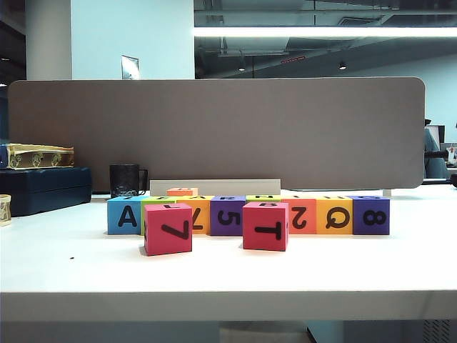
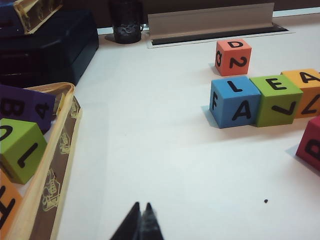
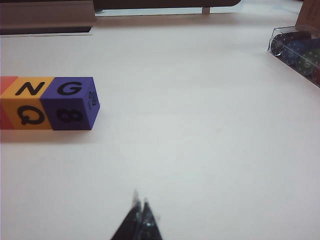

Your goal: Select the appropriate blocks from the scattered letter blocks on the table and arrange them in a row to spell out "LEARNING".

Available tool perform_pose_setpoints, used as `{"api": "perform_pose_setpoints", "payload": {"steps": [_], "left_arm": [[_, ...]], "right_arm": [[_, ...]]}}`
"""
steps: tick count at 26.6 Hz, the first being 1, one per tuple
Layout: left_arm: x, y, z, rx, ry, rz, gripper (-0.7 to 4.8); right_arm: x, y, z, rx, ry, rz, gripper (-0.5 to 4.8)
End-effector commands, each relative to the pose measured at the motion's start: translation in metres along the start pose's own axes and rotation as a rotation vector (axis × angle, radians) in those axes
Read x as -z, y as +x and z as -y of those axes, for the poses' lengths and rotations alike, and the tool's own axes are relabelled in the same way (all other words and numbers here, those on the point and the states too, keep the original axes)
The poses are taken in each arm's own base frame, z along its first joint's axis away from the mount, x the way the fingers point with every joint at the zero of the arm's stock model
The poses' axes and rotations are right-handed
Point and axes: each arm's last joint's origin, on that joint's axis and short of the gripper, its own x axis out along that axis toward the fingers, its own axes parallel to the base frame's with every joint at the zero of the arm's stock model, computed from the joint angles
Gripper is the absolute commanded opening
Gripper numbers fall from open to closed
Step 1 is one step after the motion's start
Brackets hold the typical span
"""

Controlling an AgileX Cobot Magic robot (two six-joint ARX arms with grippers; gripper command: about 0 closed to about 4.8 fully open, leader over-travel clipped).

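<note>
Fingertips of the left gripper (image 2: 141, 212) are pressed together with nothing between them, low over bare white table (image 2: 165, 165). To one side of it in the left wrist view lies a yellow-rimmed tray (image 2: 62, 150) holding spare blocks: a purple one (image 2: 25, 106), a green one (image 2: 20, 148) and an orange one at the frame edge. Across the table stands the start of the row: a blue block (image 2: 235, 101) with L on top, touching a green block (image 2: 276, 99) with E on top, then an orange block (image 2: 307, 90) with A on top. A lone orange-red block (image 2: 233, 57) sits just behind them.

The right gripper (image 3: 140, 210) is likewise closed and empty, over clear table. Well ahead of it is the row's far end: an orange block (image 3: 27, 102) topped N, touching a purple block (image 3: 70, 102) topped G.

The exterior view shows neither arm. The row of blocks (image 1: 246, 214) runs across the table's middle, with two red blocks, one (image 1: 168, 229) and another (image 1: 265, 226), standing just in front of it.
</note>
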Motion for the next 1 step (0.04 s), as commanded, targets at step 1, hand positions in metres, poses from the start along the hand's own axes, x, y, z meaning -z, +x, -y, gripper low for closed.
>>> {"api": "perform_pose_setpoints", "payload": {"steps": [1], "left_arm": [[0.0002,-0.0001,0.0002,0.005,-0.003,-0.006,-0.05]], "right_arm": [[-0.001,-0.0004,-0.0001,-0.001,-0.003,0.019,-0.01]]}}
